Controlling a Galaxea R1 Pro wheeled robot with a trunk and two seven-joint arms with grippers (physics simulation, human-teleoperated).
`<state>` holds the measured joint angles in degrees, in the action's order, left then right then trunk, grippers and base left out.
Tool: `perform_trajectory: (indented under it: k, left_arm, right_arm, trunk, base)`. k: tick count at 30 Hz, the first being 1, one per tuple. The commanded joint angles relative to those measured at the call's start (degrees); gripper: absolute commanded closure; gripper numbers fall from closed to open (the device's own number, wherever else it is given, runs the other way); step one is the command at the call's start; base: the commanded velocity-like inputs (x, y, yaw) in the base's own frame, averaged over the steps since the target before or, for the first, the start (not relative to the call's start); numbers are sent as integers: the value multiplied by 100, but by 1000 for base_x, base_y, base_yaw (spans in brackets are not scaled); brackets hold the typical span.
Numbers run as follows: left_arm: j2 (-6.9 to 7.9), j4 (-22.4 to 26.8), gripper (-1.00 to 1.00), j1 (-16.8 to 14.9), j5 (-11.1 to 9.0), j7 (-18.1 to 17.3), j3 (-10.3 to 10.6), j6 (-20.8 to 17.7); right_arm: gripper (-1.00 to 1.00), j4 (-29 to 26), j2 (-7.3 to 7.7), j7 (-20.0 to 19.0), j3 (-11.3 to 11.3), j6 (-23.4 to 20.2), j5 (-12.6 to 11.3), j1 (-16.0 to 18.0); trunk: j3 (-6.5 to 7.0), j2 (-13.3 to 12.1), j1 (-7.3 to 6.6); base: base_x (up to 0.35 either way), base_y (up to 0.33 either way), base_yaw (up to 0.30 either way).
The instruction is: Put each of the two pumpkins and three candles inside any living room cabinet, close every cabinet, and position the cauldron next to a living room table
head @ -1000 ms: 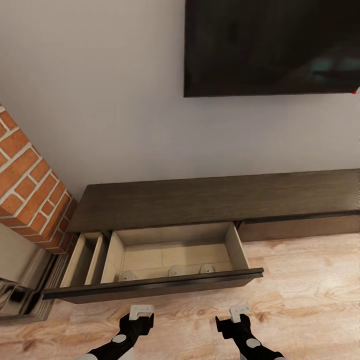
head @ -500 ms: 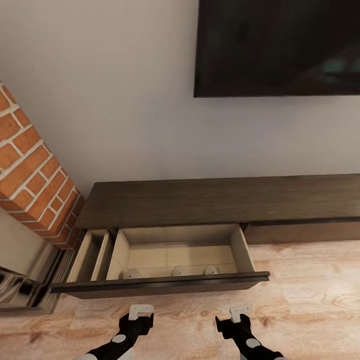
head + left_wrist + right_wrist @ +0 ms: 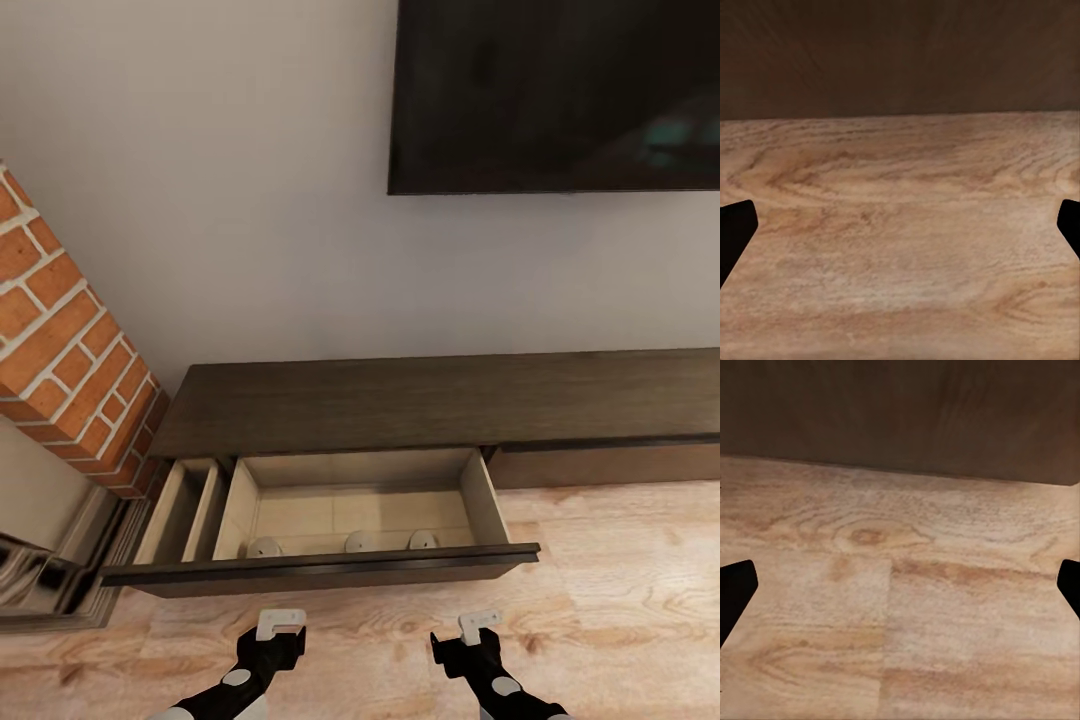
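The cabinet [image 3: 420, 405] has one drawer pulled out; three grey-beige candles [image 3: 361, 542] stand in a row behind its front panel.

Pale wood-grain floor [image 3: 900, 600] spreads beneath the right claw [image 3: 900, 592], whose two black fingertips [image 3: 735, 592] sit wide apart with nothing between them. Beyond the floor rises the cabinet [image 3: 900, 412], its dark-brown front meeting the boards

Living room: television [image 3: 555, 95], brick fireplace [image 3: 60, 370]
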<state>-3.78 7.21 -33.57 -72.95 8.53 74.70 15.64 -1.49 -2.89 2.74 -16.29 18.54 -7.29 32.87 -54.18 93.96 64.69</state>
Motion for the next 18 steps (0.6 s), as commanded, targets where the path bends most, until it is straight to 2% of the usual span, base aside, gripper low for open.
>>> perform_trajectory:
  k: [1, 12, 18]
  left_arm:
    - [0, 0, -100, 0, 0, 0, 0, 0]
    - [0, -51, -100, 0, -26, 0, -8, 0]
    - [0, -53, -100, 0, -26, 0, -7, 9]
  right_arm:
    - [-100, 0, -1, -1, -1, 0, 0, 0]
    - [-100, 0, -66, 7, -17, -8, 42, 0]
    - [-100, 0, -71, 7, -23, -10, 45, 0]
  trunk:
    - [0, 0, 0]
    - [0, 0, 0]
    - [0, 0, 0]
  base:
    - [57, 6, 0]
    - [242, 141, 0]
    - [69, 37, 0]
